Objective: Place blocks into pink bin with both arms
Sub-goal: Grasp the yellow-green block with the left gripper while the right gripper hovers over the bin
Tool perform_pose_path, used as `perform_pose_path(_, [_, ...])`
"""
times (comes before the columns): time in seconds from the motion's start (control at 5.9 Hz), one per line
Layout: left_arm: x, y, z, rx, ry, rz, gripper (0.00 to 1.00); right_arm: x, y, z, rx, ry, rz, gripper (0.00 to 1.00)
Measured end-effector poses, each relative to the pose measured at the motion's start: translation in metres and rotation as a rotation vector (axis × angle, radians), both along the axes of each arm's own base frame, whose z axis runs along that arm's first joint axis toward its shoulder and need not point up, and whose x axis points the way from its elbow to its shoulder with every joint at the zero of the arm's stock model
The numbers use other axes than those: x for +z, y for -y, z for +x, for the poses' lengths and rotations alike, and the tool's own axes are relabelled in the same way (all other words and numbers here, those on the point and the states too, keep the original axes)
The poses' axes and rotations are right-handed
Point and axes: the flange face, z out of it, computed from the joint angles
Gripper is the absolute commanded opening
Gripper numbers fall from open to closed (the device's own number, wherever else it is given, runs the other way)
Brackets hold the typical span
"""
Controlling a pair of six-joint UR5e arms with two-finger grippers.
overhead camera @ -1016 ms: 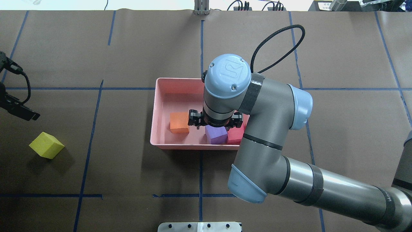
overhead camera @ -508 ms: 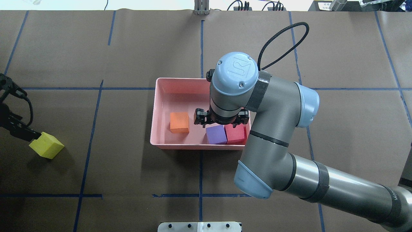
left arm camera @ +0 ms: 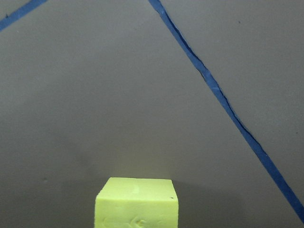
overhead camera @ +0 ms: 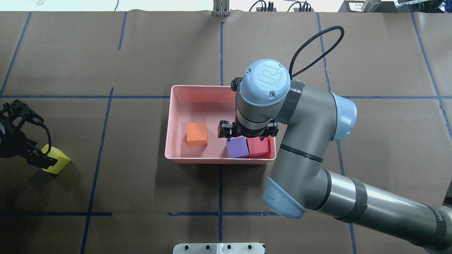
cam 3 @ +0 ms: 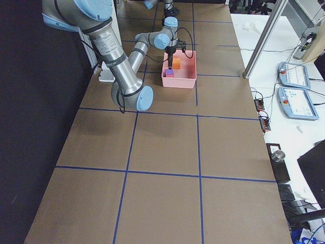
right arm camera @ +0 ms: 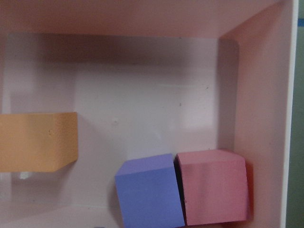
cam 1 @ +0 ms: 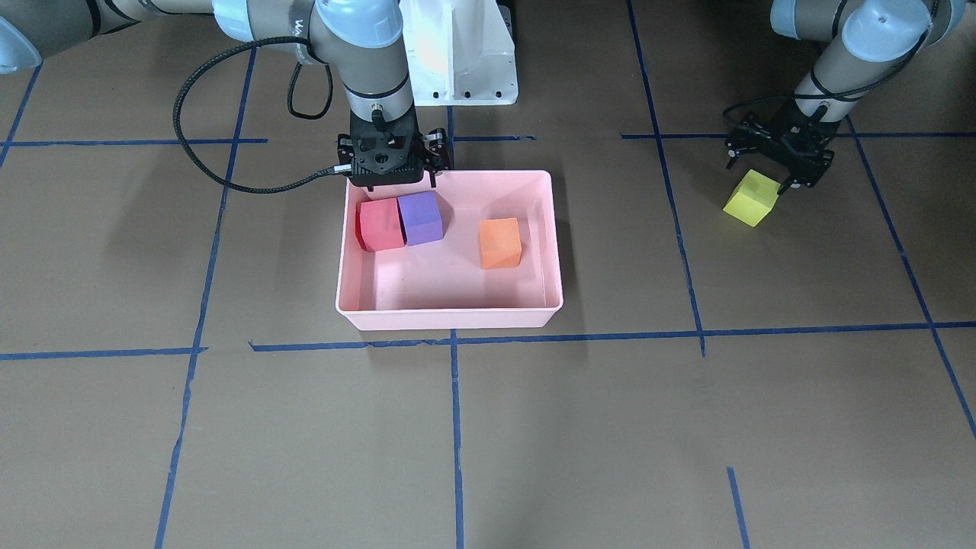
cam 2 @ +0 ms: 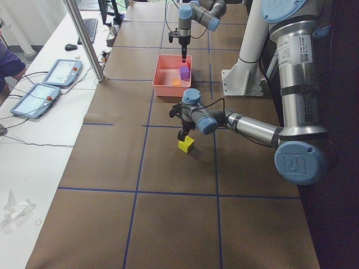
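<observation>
At yellow-green block (cam 1: 750,201), wide-spread left gripper (cam 1: 763,173)

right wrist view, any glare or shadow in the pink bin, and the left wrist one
Right wrist view: pale sheen on the floor of the pink bin, shadow under its far wall. Left wrist view: yellow block brightly lit, table dim.

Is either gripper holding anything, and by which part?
Nothing seems held. Right gripper hangs open over the bin; left gripper is open at the yellow block, not gripping it.
</observation>
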Motion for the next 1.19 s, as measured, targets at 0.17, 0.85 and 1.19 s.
perform_pose_path(0.17, [0.007, 0.002, 0.002, -0.021, 0.017, 0.002, 1.00, 0.002, 0.000, 0.000, 0.000, -0.002, 0.000, 1.00])
perform_pose_path(0.85, [0.035, 0.004, 0.016, -0.018, 0.057, -0.027, 1.00, 0.012, -0.002, 0.002, 0.001, -0.014, -0.006, 1.00])
perform_pose_path(1.19, [0.039, 0.006, 0.033, -0.003, 0.058, -0.041, 0.48, 0.017, -0.002, 0.003, 0.002, -0.020, -0.006, 1.00])
